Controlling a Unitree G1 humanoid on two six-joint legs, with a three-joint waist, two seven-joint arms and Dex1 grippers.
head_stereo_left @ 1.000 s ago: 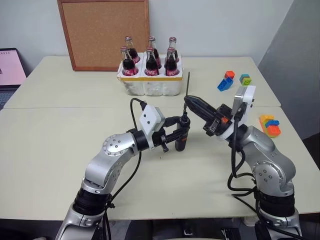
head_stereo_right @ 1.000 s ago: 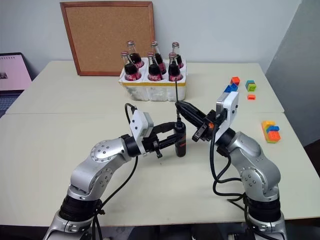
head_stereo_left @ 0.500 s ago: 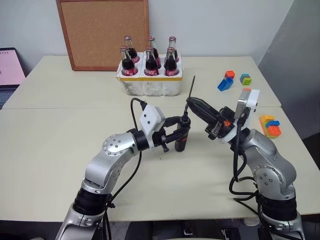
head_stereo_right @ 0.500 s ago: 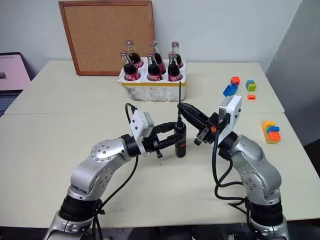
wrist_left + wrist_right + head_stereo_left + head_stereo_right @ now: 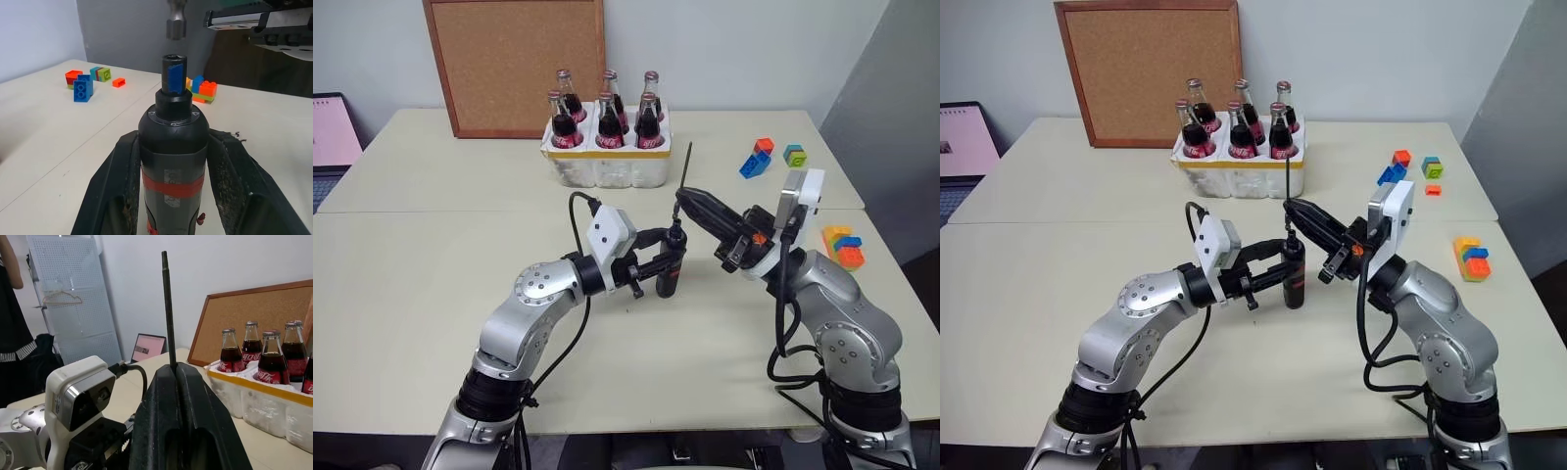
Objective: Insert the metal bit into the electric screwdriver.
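1. Pale tables (image 5: 431,284) stood pushed together, with a cork board (image 5: 516,64) leaning on the wall and a white crate (image 5: 607,162) of cola bottles (image 5: 610,122) before it.
2. Coloured bricks (image 5: 843,245) lay off to the right.
3. At mid-table the left gripper (image 5: 668,259) clasped the electric screwdriver (image 5: 670,266) upright between its two fingers (image 5: 234,186), clear of the tabletop, it seemed.
4. Facing it, the right gripper (image 5: 690,201) had its fingers pressed together on the metal bit (image 5: 685,166), which rose nearly upright.
5. The bit's lower end hung just above the screwdriver's open socket, apparently not yet inside.
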